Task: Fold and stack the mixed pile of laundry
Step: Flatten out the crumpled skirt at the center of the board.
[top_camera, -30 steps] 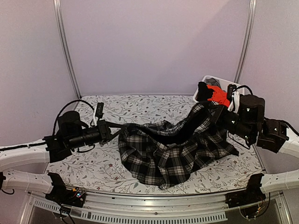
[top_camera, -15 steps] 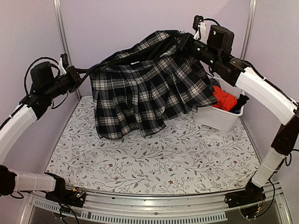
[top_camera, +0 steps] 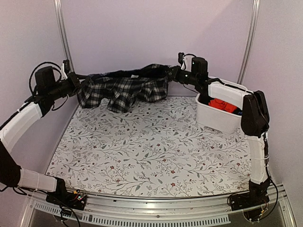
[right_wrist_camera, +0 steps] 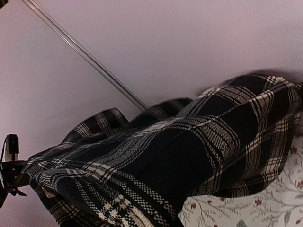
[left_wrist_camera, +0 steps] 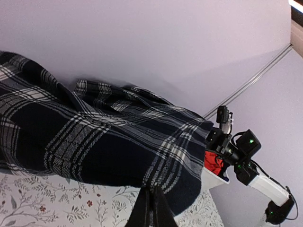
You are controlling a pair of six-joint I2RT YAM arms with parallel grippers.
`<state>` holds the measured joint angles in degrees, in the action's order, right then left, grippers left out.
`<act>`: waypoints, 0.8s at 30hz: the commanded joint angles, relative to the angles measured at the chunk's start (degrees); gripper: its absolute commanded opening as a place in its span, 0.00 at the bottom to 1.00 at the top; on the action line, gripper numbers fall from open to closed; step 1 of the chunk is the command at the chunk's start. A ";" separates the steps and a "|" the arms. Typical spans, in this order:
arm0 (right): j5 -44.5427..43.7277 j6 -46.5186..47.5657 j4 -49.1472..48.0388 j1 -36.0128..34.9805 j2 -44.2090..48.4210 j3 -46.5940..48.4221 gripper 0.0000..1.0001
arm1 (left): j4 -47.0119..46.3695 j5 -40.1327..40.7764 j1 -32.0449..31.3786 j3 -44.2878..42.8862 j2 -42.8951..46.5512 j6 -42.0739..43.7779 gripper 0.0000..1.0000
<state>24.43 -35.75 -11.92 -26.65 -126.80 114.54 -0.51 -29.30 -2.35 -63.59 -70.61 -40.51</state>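
Observation:
The black-and-white plaid garment [top_camera: 124,87] hangs stretched between both grippers at the far edge of the table, its lower folds touching the cloth there. My left gripper [top_camera: 78,83] is shut on its left end; in the left wrist view the dark fingertips [left_wrist_camera: 152,191] pinch the plaid garment's [left_wrist_camera: 94,142] hem. My right gripper [top_camera: 173,74] grips the right end, just left of the bin. Plaid cloth [right_wrist_camera: 180,156] fills the right wrist view and hides those fingers. An orange-red garment [top_camera: 222,105] lies in the bin beside something dark [top_camera: 238,112].
The white plastic bin [top_camera: 215,119] stands at the back right of the floral tablecloth [top_camera: 156,151]. The back wall is close behind both grippers, with metal frame posts [top_camera: 64,42] in the corners. The right forearm [top_camera: 227,92] reaches over the bin.
The garment was lifted from the table's middle and spread high in the air; since then both grippers have come down and back, and it now sags bunched along the far edge.

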 commanded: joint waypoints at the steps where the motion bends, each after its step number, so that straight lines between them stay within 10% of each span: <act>1: 2.36 -2.13 -9.79 -0.12 10.59 -24.65 0.00 | -2.07 2.40 -2.57 18.84 7.98 -3.32 0.00; 6: -1.06 -0.82 -5.74 -2.21 19.12 -43.56 0.14 | 0.29 9.66 -12.18 33.98 16.18 -10.40 0.00; 10: -4.04 -0.44 0.71 -3.96 25.33 -54.66 0.45 | 9.52 13.54 -16.32 37.54 23.44 -15.00 0.01; 15: -7.66 2.55 7.72 -5.15 37.17 -64.33 0.83 | 20.69 17.99 -19.51 34.42 30.14 -14.37 0.47; 24: -8.21 13.00 19.06 -5.16 36.91 -56.70 0.85 | 25.51 20.14 -22.06 32.32 23.72 -13.85 0.68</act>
<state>18.00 -29.12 -0.10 -31.57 -85.38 52.14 20.84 -11.20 -21.93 -31.59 -44.12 -53.39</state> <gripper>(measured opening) 0.856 0.674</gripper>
